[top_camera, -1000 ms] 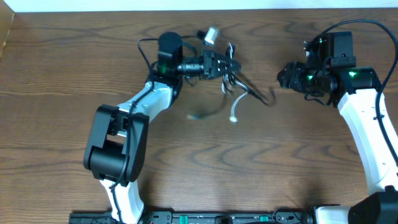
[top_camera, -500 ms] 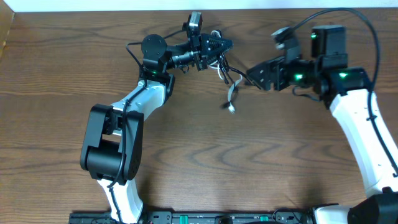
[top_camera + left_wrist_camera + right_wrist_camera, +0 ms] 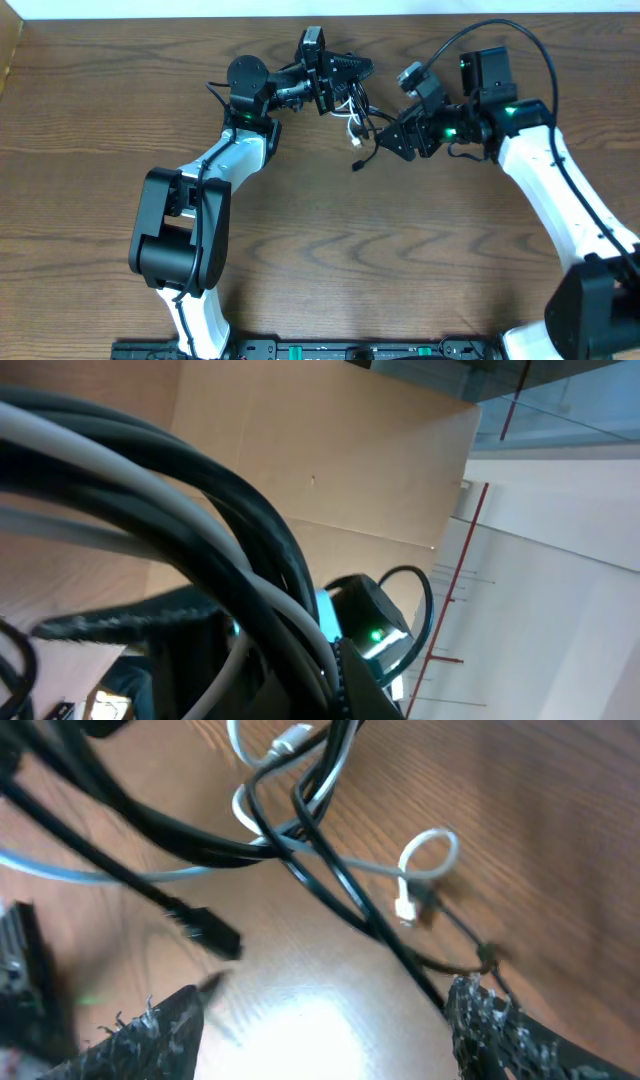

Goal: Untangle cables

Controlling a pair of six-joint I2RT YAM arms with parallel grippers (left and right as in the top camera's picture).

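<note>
The tangled bundle of a thin black cord and a shorter thin white cord is held up near the middle of the brown wooden table's far edge, pinched in the tightly closed left gripper, its loops and plug ends dangling. The separating step is judged to be in hand: the right gripper is poised just beside the strands, jaws wide and empty, and one cord must be singled out, clamped and drawn rightward.
</note>
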